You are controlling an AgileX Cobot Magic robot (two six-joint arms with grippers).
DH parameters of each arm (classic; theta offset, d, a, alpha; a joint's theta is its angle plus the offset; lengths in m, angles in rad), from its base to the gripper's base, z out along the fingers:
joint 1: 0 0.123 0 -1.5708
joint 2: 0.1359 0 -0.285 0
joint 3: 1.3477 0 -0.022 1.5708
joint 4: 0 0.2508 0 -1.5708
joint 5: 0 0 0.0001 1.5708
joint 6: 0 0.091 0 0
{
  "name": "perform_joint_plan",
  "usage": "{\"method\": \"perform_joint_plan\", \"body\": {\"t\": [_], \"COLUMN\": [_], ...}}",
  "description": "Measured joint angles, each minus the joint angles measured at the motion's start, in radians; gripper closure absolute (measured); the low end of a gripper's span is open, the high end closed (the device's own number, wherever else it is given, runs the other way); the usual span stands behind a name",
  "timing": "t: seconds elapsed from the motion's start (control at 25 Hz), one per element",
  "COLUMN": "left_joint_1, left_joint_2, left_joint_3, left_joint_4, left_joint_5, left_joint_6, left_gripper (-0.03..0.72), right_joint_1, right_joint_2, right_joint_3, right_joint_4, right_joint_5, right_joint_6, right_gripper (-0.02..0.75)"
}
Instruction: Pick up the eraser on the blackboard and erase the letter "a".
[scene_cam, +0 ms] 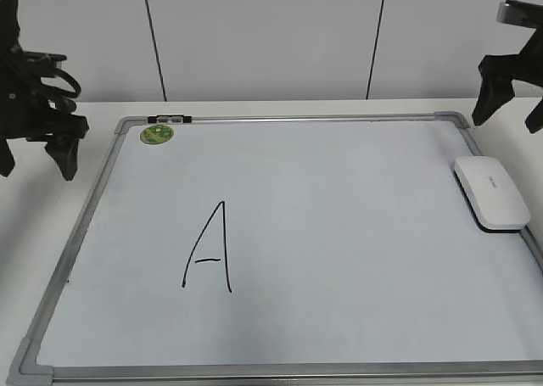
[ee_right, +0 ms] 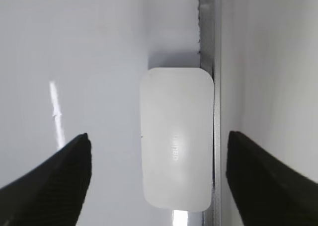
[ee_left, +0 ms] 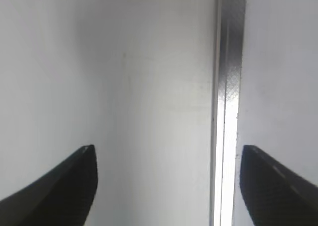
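The white eraser [scene_cam: 490, 192] lies flat on the blackboard [scene_cam: 339, 233], against its right frame. In the right wrist view the eraser [ee_right: 176, 136] sits below and between the open fingers of my right gripper [ee_right: 158, 134], untouched. In the exterior view my right gripper [scene_cam: 506, 119] hovers above the board's far right corner. My left gripper [scene_cam: 38, 161] is open and empty, raised over the board's left frame [ee_left: 228, 87]. No small letter "a" shows anywhere; only a tall capital "A" [scene_cam: 208, 248] is on the board.
A round green sticker [scene_cam: 157, 134] sits in the board's far left corner, beside a small black clip [scene_cam: 169, 118] on the frame. The board rests on a white table [scene_cam: 76, 114] in front of a white panelled wall.
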Motion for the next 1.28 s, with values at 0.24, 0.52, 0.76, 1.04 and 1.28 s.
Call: {"method": "perform_joint_plan", "body": {"t": [0.24, 0.52, 0.76, 1.04, 1.28], "left_joint_1": [0.000, -0.006, -0.051, -0.130, -0.197], "left_joint_2": [-0.096, -0.184, -0.338, -0.517, -0.700], "left_joint_3": [-0.002, -0.002, -0.002, 0.098, 0.296], "left_joint_4": [0.004, -0.015, 0.055, 0.144, 0.199], "left_joint_5": [0.062, 0.111, 0.096, 0.037, -0.039], "left_joint_6": [-0.003, -0.006, -0.036, -0.104, -0.142], "left_gripper": [0.096, 0.240, 0.291, 0.328, 0.340], "right_joint_1": [0.000, 0.000, 0.022, 0.042, 0.042], "right_joint_2": [-0.097, -0.251, -0.436, -0.776, -1.043], "right_joint_3": [0.000, 0.016, 0.218, 0.618, 0.908], "right_joint_4": [0.028, 0.026, 0.021, -0.002, -0.010], "right_joint_5": [0.002, 0.010, -0.002, -0.232, -0.321], "right_joint_6": [0.007, 0.045, 0.047, 0.047, 0.047], "right_gripper": [0.176, 0.202, 0.203, 0.204, 0.204]}}
